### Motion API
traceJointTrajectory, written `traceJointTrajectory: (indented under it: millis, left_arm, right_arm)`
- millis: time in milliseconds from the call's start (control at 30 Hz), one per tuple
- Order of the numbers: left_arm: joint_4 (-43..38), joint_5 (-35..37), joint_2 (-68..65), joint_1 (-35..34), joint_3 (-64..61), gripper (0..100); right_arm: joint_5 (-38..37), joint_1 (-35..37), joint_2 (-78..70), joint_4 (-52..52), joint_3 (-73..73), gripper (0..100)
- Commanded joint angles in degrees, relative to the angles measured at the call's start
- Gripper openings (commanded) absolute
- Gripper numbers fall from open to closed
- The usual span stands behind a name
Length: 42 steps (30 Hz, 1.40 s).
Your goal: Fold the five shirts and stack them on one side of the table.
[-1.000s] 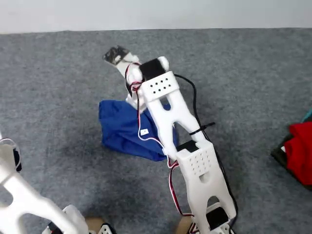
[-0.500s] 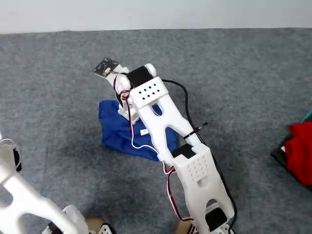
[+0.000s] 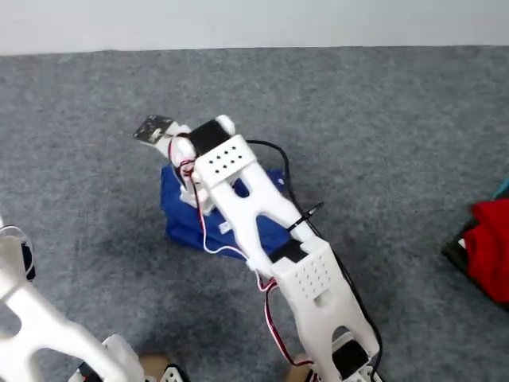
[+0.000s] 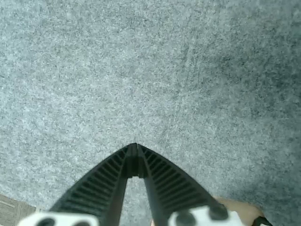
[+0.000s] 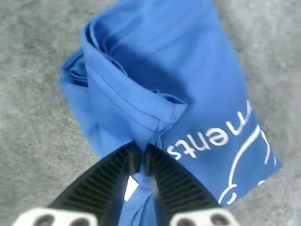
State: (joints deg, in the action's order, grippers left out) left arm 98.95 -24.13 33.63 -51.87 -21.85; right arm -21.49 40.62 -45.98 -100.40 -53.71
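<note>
A blue shirt [image 3: 181, 216] with white print lies crumpled on the grey carpeted table, left of centre. My right arm stretches from the near edge over it, and the right gripper [image 3: 189, 173] hangs above the shirt's far left part. In the right wrist view the right gripper [image 5: 138, 151] is shut, pinching a raised fold of the blue shirt [image 5: 188, 70]. The left gripper [image 4: 137, 149] is shut with nothing in it, low over bare carpet. My left arm [image 3: 36, 322] stands at the near left corner.
A red shirt [image 3: 489, 247] lies bunched at the right edge on a dark garment [image 3: 455, 248], with a bit of teal cloth [image 3: 503, 189] above it. Open carpet [image 3: 382, 119] stretches behind and to the right of the blue shirt.
My right arm has swung leftward, across the blue shirt toward its left side. The left arm has kept still.
</note>
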Motion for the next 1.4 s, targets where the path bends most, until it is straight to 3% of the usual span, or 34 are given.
traceJointTrajectory:
  millis: [0, 433, 633, 733, 1067, 1233, 1367]
  left_arm:
    - [0.3, -0.2, 1.6, -0.2, 0.4, 0]
    - [0.3, -0.2, 1.6, -0.2, 0.5, 0]
    - [0.4, -0.2, 1.6, -0.2, 0.6, 0]
    - [0.4, -0.2, 1.6, -0.2, 0.6, 0]
    - [0.4, -0.2, 1.6, -0.2, 0.5, 0]
    - [0.4, -0.2, 1.6, 0.1, 0.5, 0]
    - [0.4, -0.2, 1.6, 0.1, 0.5, 0]
  right_arm:
    - [-0.7, 1.8, 2.9, -2.2, -0.7, 1.0]
    - [-0.8, 13.1, 7.2, -2.3, 6.5, 1.8]
    - [-0.5, 14.1, 9.4, -2.4, 7.7, 21.3]
    - [-0.8, 13.6, 13.8, -2.3, 7.7, 25.6]
    - [-0.8, 6.4, 23.5, -2.2, 9.0, 24.3]
    - [-0.8, 3.0, 15.4, -2.0, 12.9, 11.6]
    - [-0.8, 5.1, 8.4, -1.4, 12.8, 2.9]
